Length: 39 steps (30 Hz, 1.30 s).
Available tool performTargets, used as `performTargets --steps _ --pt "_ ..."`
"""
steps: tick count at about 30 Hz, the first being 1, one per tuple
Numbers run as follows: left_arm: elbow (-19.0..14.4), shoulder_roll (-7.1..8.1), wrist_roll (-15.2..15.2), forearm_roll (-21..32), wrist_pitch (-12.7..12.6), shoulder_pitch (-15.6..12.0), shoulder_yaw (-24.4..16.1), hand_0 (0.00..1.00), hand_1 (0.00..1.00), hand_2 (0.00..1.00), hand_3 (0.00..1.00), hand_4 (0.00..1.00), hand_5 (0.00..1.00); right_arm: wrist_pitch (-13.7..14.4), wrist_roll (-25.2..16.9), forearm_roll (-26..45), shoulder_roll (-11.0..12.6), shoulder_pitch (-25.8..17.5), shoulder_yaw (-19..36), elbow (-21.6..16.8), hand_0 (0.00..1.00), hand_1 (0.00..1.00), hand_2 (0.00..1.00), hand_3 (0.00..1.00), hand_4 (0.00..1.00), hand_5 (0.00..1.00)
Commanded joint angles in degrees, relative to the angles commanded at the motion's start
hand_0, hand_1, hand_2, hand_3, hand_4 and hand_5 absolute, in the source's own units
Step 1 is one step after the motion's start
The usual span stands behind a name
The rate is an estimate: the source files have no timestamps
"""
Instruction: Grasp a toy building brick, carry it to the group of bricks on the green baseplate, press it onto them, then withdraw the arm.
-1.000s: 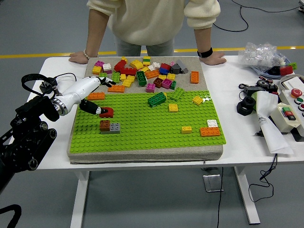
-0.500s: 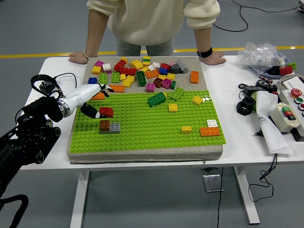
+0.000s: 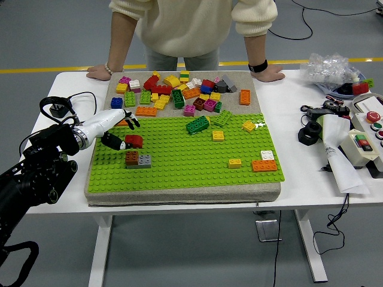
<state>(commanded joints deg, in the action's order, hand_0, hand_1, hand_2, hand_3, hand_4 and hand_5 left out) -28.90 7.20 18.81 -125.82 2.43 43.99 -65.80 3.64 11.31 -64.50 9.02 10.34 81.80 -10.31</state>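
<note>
Left robot hand (image 3: 119, 133), white-shelled with dark fingertips, reaching in from the left edge over the green baseplate (image 3: 191, 161); its fingers are spread open above and behind a red brick (image 3: 134, 141), with only the thumb beside it. The thumb hides the brick's near-left side, so whether it touches the studs below cannot be told. Just beneath and in front of the red brick sits the brown-and-grey brick pair (image 3: 138, 159), pressed onto the baseplate; a narrow gap separates the two. The black left arm (image 3: 36, 173) is cut off at the lower left corner; the right arm is out of view.

Compared with half a second ago, the left robot hand has barely moved and the red brick has not moved; a second ago the robot hand lay further back and higher.

Further out: a dark green brick (image 3: 197, 125), yellow bricks and an orange brick (image 3: 264, 165) stand scattered on the baseplate; a loose brick pile (image 3: 179, 89) fills the grey mat behind it. A person at the far side rests both hands, one at (image 3: 99, 72) and the other at (image 3: 270, 73), flat on the white bench (image 3: 305, 161). At the right edge, a control box (image 3: 368, 134) is partly cut off.
</note>
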Motion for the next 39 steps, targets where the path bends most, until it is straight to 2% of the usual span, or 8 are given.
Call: performTargets --steps 22,39 --pt "5.3 -1.49 0.1 1.1 -0.6 2.1 1.2 0.869 0.765 0.597 0.628 0.799 0.025 0.0 0.0 0.2 0.0 0.3 0.0 0.0 0.782 0.704 0.741 0.682 0.948 0.692" --pt "9.8 -1.99 0.4 3.0 -0.7 4.1 4.1 0.870 0.765 0.600 0.632 0.796 0.026 0.0 -0.1 0.2 0.0 0.5 0.0 0.0 0.782 0.705 0.741 0.682 0.948 0.692"
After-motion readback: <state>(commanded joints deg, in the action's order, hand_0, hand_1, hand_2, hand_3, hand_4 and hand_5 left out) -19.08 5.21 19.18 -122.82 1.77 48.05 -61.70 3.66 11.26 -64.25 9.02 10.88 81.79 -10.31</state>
